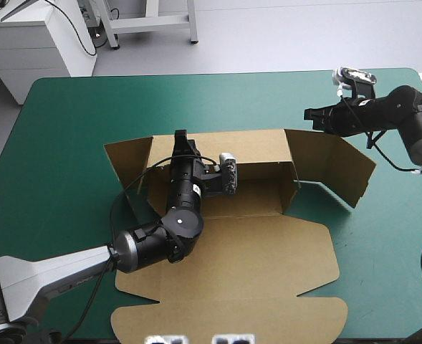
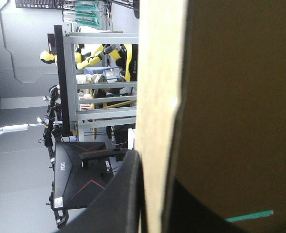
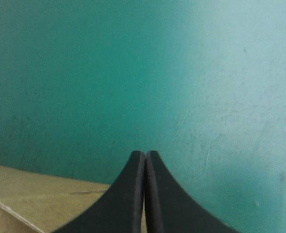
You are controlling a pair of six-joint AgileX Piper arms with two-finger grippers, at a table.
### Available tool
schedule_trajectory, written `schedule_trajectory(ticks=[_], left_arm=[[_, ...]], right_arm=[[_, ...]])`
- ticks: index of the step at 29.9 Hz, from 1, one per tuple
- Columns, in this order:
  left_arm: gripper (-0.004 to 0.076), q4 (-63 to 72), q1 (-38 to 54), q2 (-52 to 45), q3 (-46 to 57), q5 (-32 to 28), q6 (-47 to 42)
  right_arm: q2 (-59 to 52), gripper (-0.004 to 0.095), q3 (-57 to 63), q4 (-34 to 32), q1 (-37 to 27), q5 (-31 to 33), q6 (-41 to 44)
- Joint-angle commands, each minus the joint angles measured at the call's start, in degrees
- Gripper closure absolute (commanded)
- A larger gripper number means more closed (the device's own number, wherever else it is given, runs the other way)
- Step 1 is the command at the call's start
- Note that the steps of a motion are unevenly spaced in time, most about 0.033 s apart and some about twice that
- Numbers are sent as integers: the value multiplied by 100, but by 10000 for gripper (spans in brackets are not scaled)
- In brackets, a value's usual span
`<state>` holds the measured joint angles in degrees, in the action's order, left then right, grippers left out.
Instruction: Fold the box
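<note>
My left gripper clamps the box by its back wall. My right gripper hangs closed nearby.

The teal-green covered table bears one brown cardboard box at its middle, back and side walls raised, its wide lid lying flat toward the near edge

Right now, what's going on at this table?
Two robot arms are folding a brown box on the teal-green cover. The left pincer is shut on the top edge of the raised back wall. The side flaps stand up and the lid lies flat toward the near edge. The right pincer is shut and empty, over the cover beyond the right flap.
</note>
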<state>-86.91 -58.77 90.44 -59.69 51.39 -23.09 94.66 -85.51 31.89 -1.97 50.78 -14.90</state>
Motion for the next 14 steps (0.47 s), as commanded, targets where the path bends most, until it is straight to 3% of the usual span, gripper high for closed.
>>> schedule_trajectory(ticks=[1,11,14], left_arm=[[732,-253,-37,-251,-119,164,-126],[732,-248,-37,-242,-119,164,-126],[732,-225,-37,-242,-119,164,-126]], right_arm=[[-249,928,-211,212,-42,345,-124],[-313,928,-200,212,-42,1927,-561],[-387,927,-154,212,-42,2046,-620]])
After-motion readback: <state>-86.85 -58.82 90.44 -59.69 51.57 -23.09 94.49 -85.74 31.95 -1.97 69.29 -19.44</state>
